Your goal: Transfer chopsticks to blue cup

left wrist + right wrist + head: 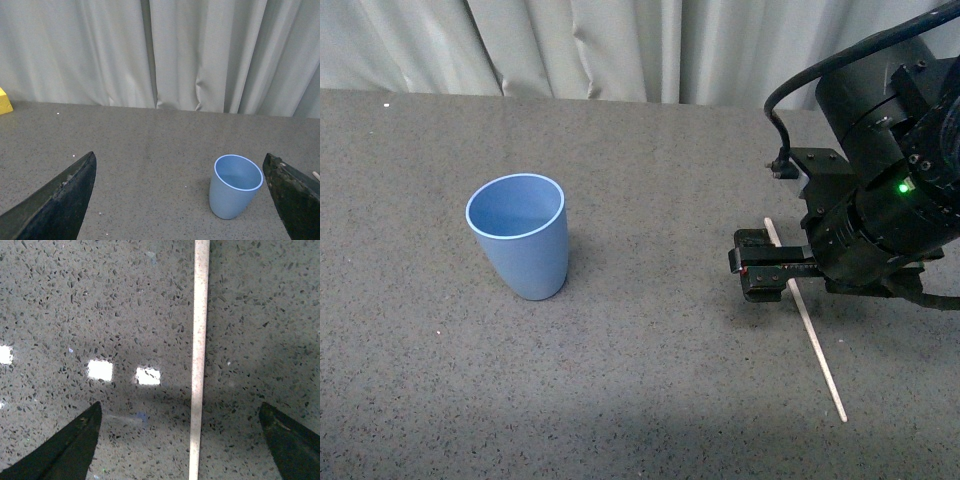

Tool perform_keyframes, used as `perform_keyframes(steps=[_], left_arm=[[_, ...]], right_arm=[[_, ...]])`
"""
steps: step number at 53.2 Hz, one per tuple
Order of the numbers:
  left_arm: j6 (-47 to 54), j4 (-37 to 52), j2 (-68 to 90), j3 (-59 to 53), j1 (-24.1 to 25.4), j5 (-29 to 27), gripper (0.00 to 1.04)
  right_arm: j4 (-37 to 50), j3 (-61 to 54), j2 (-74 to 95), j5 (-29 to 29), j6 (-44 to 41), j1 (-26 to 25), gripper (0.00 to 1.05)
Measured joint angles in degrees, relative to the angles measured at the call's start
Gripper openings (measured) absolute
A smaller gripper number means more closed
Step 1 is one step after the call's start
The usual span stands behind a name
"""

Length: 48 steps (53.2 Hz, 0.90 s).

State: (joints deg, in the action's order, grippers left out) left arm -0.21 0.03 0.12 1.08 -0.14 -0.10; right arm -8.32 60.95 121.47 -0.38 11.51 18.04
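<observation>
The chopsticks is one thin pale stick lying flat on the grey table at the right. My right gripper is open and hangs low right over its far part, jaws on either side of it. In the right wrist view the stick runs between the two dark fingertips, untouched. The blue cup stands upright and empty at the left centre. In the left wrist view the cup stands ahead, close to one finger of my open left gripper, which holds nothing.
A grey speckled table carries everything. Pale curtains hang along its far edge. A yellow block sits at the table's far side in the left wrist view. The right arm's black body fills the right side.
</observation>
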Motion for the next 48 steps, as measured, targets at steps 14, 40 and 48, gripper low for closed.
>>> perform_keyframes(steps=[14, 40, 48], left_arm=[[0.0, 0.0, 0.0, 0.0, 0.0, 0.0, 0.98], [0.0, 0.0, 0.0, 0.0, 0.0, 0.0, 0.98], [0.0, 0.0, 0.0, 0.0, 0.0, 0.0, 0.98]], right_arm=[[-2.9, 2.8, 2.3, 0.4, 0.9, 0.6, 0.46], [-5.7, 3.9, 3.0, 0.9, 1.7, -0.8, 0.01], [-4.5, 2.8, 1.4, 0.4, 1.7, -1.4, 0.01]])
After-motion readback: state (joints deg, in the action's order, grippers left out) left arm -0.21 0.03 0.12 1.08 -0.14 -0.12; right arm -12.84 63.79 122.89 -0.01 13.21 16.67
